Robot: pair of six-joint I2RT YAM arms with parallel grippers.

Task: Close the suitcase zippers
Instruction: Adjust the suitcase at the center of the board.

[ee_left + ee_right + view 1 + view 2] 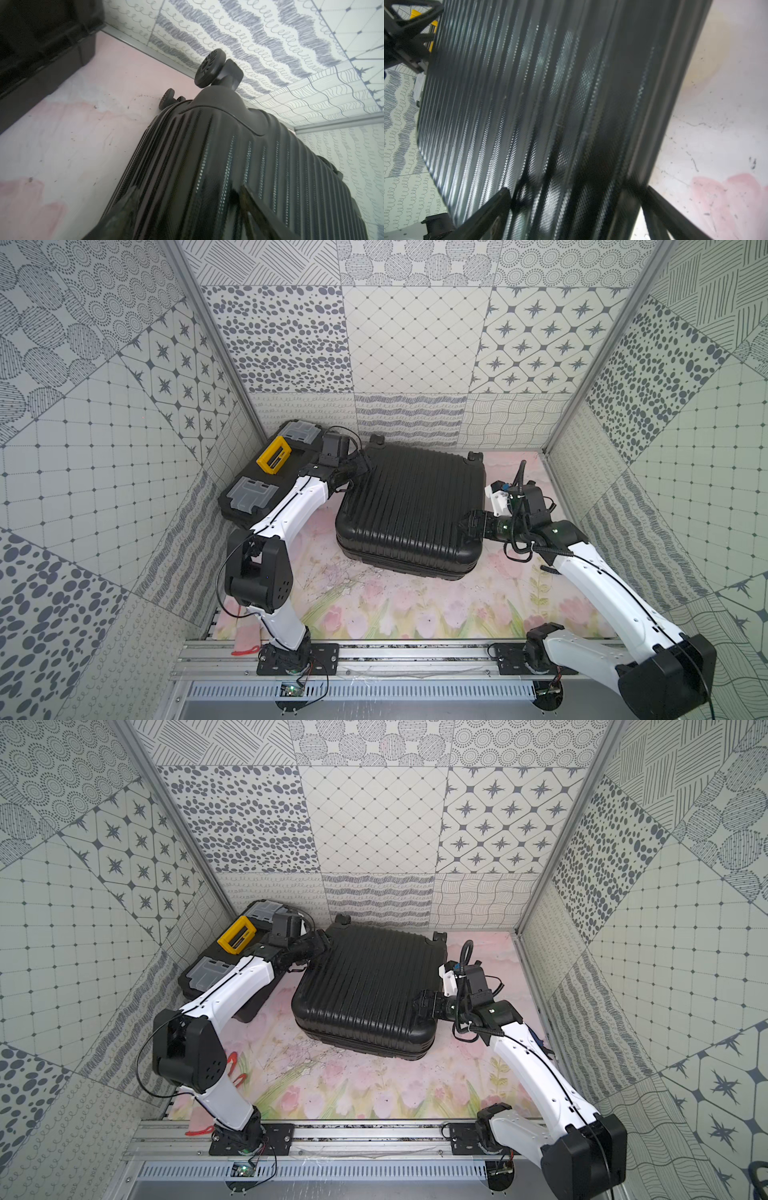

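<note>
The suitcase (411, 506) lies flat mid-table. Our right gripper (465, 524) straddles its right side, fingers wide. The left gripper (365, 466) is at the far-left corner, and we cannot tell its spread. The zipper track (133, 164) runs round the side wall below both.

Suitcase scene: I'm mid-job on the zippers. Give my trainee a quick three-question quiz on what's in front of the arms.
1. True or false: the black ribbed hard-shell suitcase lies flat, its two shells together.
2. What stands beside its far-left corner? A) black toolbox with yellow handle B) red bucket C) cardboard box
3. Which gripper is at the corner by a small black wheel?
Key: 1 true; 2 A; 3 the left gripper.
</note>
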